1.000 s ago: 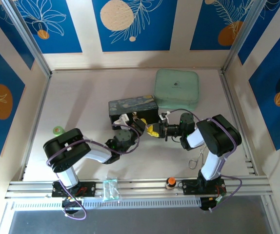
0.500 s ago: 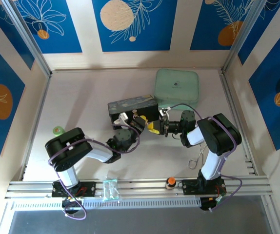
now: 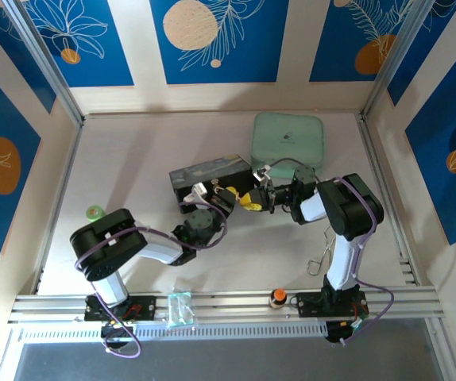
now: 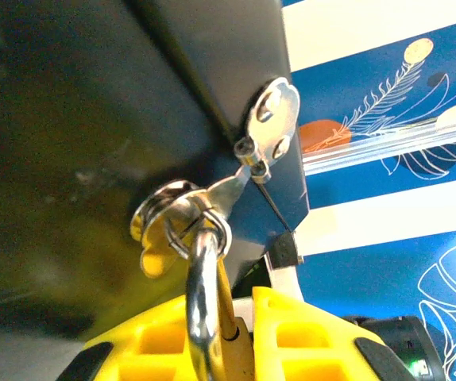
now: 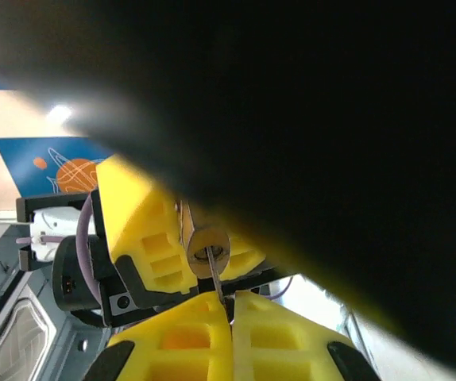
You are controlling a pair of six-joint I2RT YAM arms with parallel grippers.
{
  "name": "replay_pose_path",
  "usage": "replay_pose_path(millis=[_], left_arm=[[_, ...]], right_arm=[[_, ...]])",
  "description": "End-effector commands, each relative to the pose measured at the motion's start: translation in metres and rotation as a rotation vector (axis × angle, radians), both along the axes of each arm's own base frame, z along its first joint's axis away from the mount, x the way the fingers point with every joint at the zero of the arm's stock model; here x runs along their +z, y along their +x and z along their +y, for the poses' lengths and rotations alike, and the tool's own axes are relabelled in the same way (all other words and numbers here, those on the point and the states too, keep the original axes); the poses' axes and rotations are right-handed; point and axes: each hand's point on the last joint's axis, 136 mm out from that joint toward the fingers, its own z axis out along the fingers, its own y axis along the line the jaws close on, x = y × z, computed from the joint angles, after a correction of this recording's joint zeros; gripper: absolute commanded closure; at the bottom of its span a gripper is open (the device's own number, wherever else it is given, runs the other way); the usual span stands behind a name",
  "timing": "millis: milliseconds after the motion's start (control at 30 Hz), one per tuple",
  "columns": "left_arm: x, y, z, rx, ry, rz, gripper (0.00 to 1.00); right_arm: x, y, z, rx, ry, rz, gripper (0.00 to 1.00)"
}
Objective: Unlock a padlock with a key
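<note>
- Box [image 3: 212,176], dark and painted, sits mid-table in the top view. Both grippers meet at its right front corner, too small there to show what they hold.
- Left gripper [image 4: 224,329], seen by its own wrist camera, is squeezed narrow on the padlock [image 4: 201,294]. The padlock's silver loop goes through the ring [image 4: 172,213] on the box front.
- Right gripper [image 5: 229,305], in its own wrist view, is pinched tight on the key [image 5: 214,278]. The key's tip is at the hole in the padlock's round end, just under the box.
</note>
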Motion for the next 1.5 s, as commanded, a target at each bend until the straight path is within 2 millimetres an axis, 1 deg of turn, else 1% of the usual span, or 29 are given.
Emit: replay_pose_path(millis=[0, 100, 200, 233, 367, 433, 500, 567, 667, 733, 833, 933, 1033, 1167, 1267, 1367, 1467], left_arm=[[0.027, -0.108, -0.097, -0.623, -0.103, -0.057, 1.00], [0.016, -0.107, -0.093, -0.614, -0.094, -0.038, 1.00], [0.009, -0.105, -0.089, -0.599, -0.063, -0.031, 1.00], [0.008, -0.105, -0.089, -0.599, -0.056, -0.028, 1.00], [0.014, -0.103, -0.096, -0.608, -0.065, -0.040, 1.00], [0.014, -0.103, -0.098, -0.609, -0.064, -0.039, 1.00], [0.011, -0.101, -0.096, -0.597, -0.042, -0.035, 1.00], [0.007, -0.099, -0.091, -0.578, -0.009, -0.025, 1.00], [0.005, -0.095, -0.083, -0.553, 0.033, -0.025, 1.00], [-0.003, -0.093, -0.076, -0.534, 0.073, -0.005, 1.00], [-0.010, -0.092, -0.071, -0.520, 0.101, 0.010, 1.00], [-0.017, -0.090, -0.067, -0.507, 0.113, 0.024, 1.00], [-0.020, -0.089, -0.066, -0.495, 0.105, 0.023, 1.00], [-0.021, -0.087, -0.065, -0.486, 0.094, 0.018, 1.00], [-0.027, -0.088, -0.065, -0.490, 0.091, 0.031, 1.00], [-0.041, -0.088, -0.059, -0.475, 0.122, 0.048, 1.00], [-0.055, -0.088, -0.056, -0.473, 0.142, 0.070, 1.00]], right_arm=[[0.017, 0.045, 0.009, -0.148, 0.028, -0.038, 1.00], [0.020, 0.043, 0.004, -0.108, 0.028, -0.058, 1.00], [0.017, 0.045, 0.001, -0.122, 0.018, -0.035, 1.00], [0.017, 0.044, 0.002, -0.122, 0.018, -0.034, 1.00], [0.020, 0.036, 0.018, -0.117, 0.019, -0.044, 0.99], [0.022, 0.036, 0.023, -0.124, 0.023, -0.044, 0.87], [0.025, 0.034, 0.024, -0.129, 0.025, -0.059, 0.81], [0.023, 0.032, 0.019, -0.148, 0.004, -0.061, 0.72], [0.016, 0.029, 0.009, -0.194, -0.038, -0.068, 0.69], [0.009, 0.026, 0.003, -0.231, -0.077, -0.069, 0.64], [-0.011, 0.017, -0.005, -0.278, -0.193, -0.073, 0.58], [-0.025, 0.005, -0.011, -0.290, -0.278, -0.087, 0.57], [-0.031, 0.000, -0.020, -0.299, -0.247, -0.034, 0.56], [-0.050, -0.002, -0.034, -0.308, -0.195, 0.091, 0.55], [-0.056, -0.007, -0.038, -0.316, -0.178, 0.093, 0.55], [-0.062, -0.013, -0.042, -0.327, -0.222, 0.080, 0.54], [-0.063, -0.017, -0.047, -0.340, -0.281, 0.067, 0.53]])
